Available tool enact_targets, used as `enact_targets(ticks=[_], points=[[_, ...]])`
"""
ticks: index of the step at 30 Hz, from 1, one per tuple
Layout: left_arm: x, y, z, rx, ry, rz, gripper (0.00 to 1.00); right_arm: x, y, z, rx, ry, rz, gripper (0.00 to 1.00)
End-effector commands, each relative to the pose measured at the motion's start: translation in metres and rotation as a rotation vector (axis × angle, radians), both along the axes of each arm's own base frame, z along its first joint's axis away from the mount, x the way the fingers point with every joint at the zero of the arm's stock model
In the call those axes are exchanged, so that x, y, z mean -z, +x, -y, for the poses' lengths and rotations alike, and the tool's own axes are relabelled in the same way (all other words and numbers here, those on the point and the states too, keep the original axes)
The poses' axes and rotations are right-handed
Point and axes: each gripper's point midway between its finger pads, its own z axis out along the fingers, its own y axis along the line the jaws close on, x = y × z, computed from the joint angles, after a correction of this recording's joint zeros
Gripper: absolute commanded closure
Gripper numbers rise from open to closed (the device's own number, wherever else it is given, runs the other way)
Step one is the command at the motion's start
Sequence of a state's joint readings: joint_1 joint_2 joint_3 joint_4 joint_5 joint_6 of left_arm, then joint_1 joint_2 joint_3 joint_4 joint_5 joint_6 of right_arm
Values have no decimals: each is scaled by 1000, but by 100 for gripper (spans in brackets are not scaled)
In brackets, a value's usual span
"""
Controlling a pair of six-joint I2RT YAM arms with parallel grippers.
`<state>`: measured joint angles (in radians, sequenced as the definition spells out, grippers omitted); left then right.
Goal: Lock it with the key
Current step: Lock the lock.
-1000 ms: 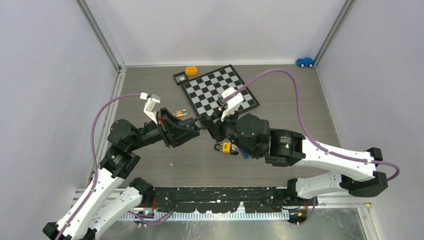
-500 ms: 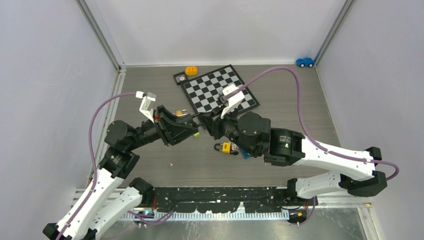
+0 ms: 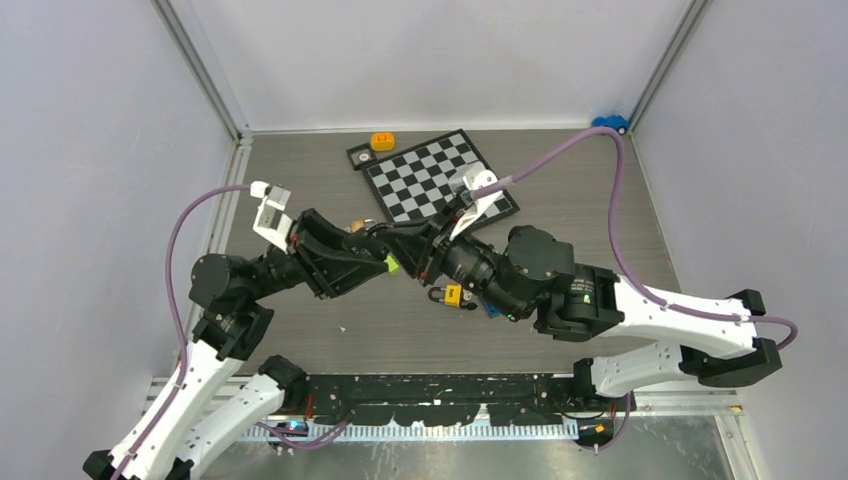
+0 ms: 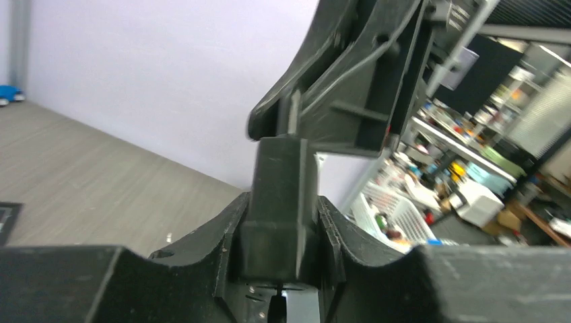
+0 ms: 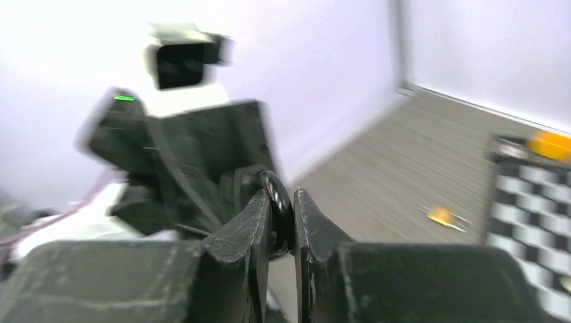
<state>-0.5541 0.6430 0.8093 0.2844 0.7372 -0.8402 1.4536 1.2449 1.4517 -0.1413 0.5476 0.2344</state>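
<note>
A: Entry, left tool (image 4: 279,237)?
B: Clamped on a dark block (image 4: 281,188), over the worktop (image 3: 560,200).
A: Entry, right tool (image 5: 281,225)?
B: Pinching a dark ring (image 5: 282,196), nose to nose with the left tool.
A: And the key?
B: Cannot tell where; nothing silvery shows distinctly where both meet.
</note>
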Motion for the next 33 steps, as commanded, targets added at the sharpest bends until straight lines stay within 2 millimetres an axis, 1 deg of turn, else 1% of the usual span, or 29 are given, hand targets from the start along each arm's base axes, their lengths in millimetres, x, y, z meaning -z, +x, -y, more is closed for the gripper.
enact_targets(ticks=[1,3,6,10,12,14,16,17,18,20,22,24,27,33], points=[[23,3,24,101,66,-67,100,102,-234,-103,-1017,-116,-215,100],[22,2,23,95,66,-64,100,102,-225,-102,-964,-130,-209,100],[25,1,21,81,78,-64,100,107,-204,-94,-848,-181,-194,100],[23,-2,17,70,70,-56,100,112,-185,-81,-752,-218,-180,100],[23,-3,16,72,74,-54,100,111,-178,-73,-711,-213,-179,100],[23,-5,15,73,75,-53,96,109,-169,-65,-665,-198,-179,100],[23,-6,13,67,71,-53,88,108,-159,-57,-614,-188,-178,100],[23,-7,12,62,68,-54,83,106,-156,-53,-594,-181,-176,100],[23,-7,11,58,64,-57,73,102,-153,-48,-580,-167,-173,100],[24,-8,10,51,57,-55,59,96,-147,-40,-557,-149,-168,100],[23,-9,9,48,51,-55,50,91,-143,-33,-537,-132,-166,100],[22,-9,8,50,45,-57,43,86,-140,-27,-524,-111,-163,100],[21,-10,8,56,39,-57,38,80,-136,-19,-506,-85,-160,100],[23,-13,11,87,40,-67,38,72,-129,-9,-477,-41,-153,99]])
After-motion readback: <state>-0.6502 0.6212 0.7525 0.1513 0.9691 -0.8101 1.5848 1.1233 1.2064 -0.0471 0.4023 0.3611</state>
